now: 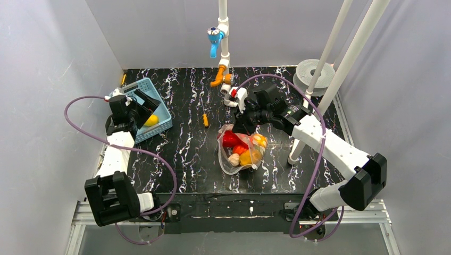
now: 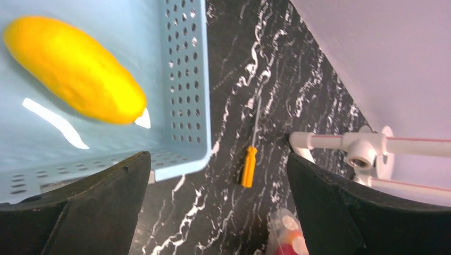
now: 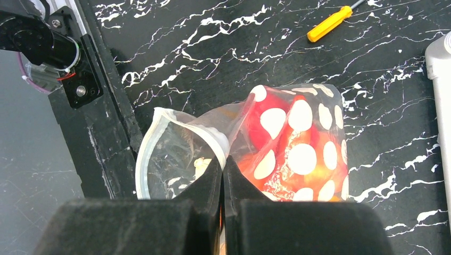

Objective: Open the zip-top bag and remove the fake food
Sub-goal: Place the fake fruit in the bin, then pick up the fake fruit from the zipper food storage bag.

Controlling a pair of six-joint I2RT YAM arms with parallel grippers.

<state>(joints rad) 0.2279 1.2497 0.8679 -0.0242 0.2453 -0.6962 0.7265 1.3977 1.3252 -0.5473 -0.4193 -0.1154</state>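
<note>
The zip-top bag (image 1: 237, 154) lies mid-table, clear with white dots, its mouth open toward the table's front edge. Red and orange fake food (image 1: 249, 155) is inside it. My right gripper (image 1: 239, 125) is at the bag's far end. In the right wrist view the right gripper (image 3: 223, 161) is shut on a fold of the bag (image 3: 300, 146), beside the open rim (image 3: 142, 159). My left gripper (image 1: 142, 108) hovers over the basket, open and empty (image 2: 218, 159). A yellow oblong fake food piece (image 2: 74, 69) lies in the basket.
The light blue perforated basket (image 1: 159, 109) stands at the back left. An orange-handled screwdriver (image 1: 205, 120) lies between basket and bag. White pipes with a blue tap (image 1: 215, 37) stand at the back, a white post (image 1: 295, 151) right of the bag, and a grey spool (image 1: 314, 74) at the back right.
</note>
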